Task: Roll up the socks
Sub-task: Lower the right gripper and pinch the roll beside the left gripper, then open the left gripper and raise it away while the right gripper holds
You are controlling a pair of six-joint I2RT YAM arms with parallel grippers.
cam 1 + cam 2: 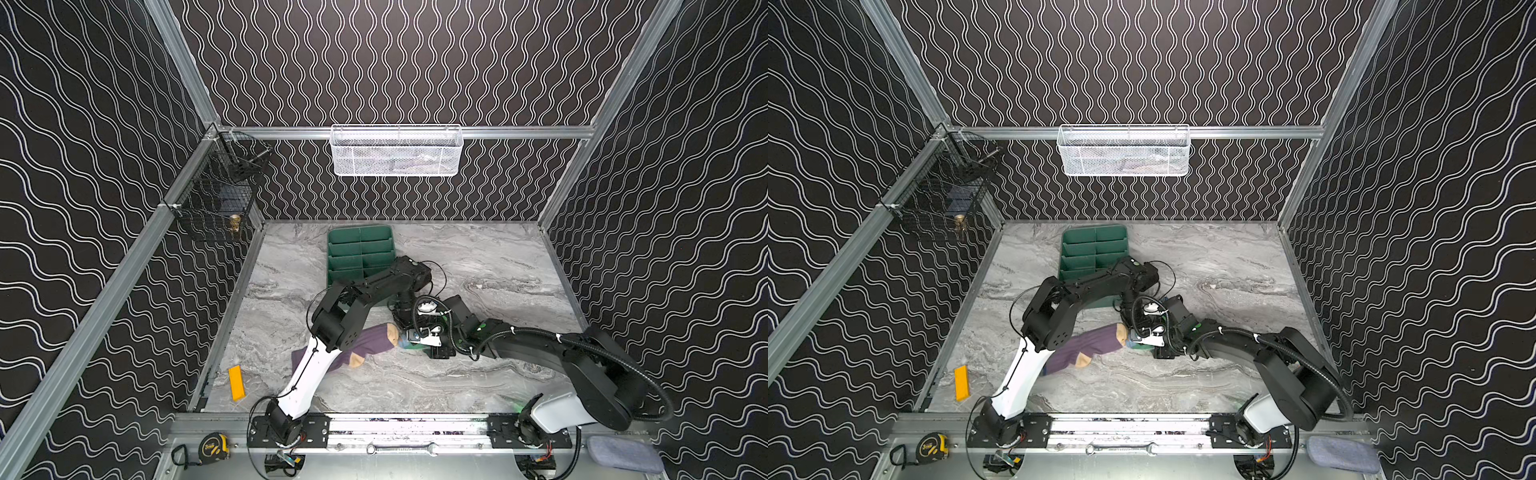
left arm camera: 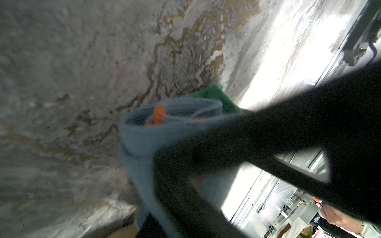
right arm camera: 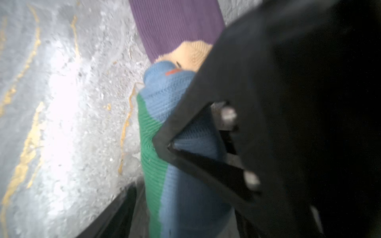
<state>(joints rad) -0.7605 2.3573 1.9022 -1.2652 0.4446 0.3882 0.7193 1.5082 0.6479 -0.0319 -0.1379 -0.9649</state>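
The purple sock (image 1: pixel 370 343) (image 1: pixel 1092 347) (image 3: pixel 177 24) lies flat on the marble table, its tan toe pointing at the grippers. Right beside that toe sits the blue sock (image 1: pixel 405 345) (image 1: pixel 1133 345), wound into a roll with green toe cloth on the outside (image 3: pixel 165 94) and orange at its core (image 2: pixel 144 140). My left gripper (image 1: pixel 404 328) (image 2: pixel 152 195) comes down from above and is shut on a layer of the roll. My right gripper (image 1: pixel 417 347) (image 3: pixel 165 164) reaches in low from the right. Its jaws stand wide around the roll, with one finger (image 3: pixel 206 86) lying against it.
A green compartment tray (image 1: pixel 357 253) stands behind the arms. A yellow block (image 1: pixel 237 382) lies at the front left. A white mesh basket (image 1: pixel 395 151) and a black wire basket (image 1: pixel 216 199) hang on the rails. A tape measure (image 1: pixel 214 446), a wrench (image 1: pixel 401 449) and a grey-blue pad (image 1: pixel 623 453) rest on the front ledge.
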